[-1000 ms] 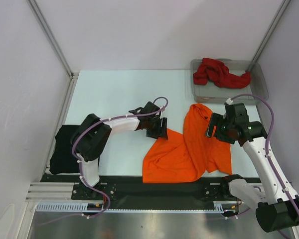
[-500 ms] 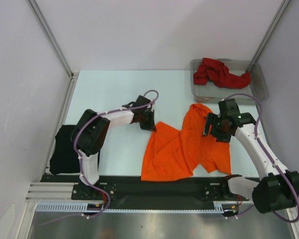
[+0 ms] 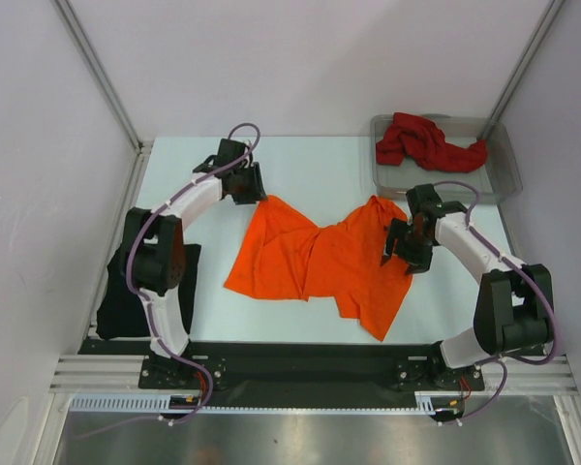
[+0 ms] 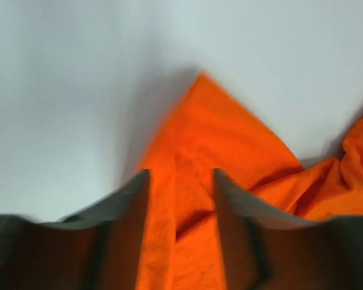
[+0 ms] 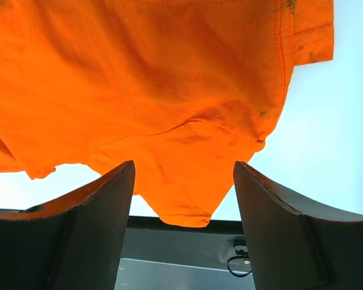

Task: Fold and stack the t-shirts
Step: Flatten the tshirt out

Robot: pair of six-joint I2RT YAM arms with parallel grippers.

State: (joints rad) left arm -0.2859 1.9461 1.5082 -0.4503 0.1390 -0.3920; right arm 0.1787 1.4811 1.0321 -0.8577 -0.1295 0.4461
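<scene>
Orange t-shirt (image 5: 169, 90) beyond wide-spread tool (image 5: 183, 166)

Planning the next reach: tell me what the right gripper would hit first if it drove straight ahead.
Probably the orange t-shirt: its cloth lies straight ahead of the right gripper, jaws open; depth is unclear.

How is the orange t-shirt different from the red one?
The orange t-shirt is bright orange, and the dark red t-shirt is a deep red. The orange one lies on the table, while the red one sits in the tray at the far right. The orange one is spread out wide with wrinkles, but the red one is bunched in a heap. Both are soft cloth, and neither is folded yet.
</scene>
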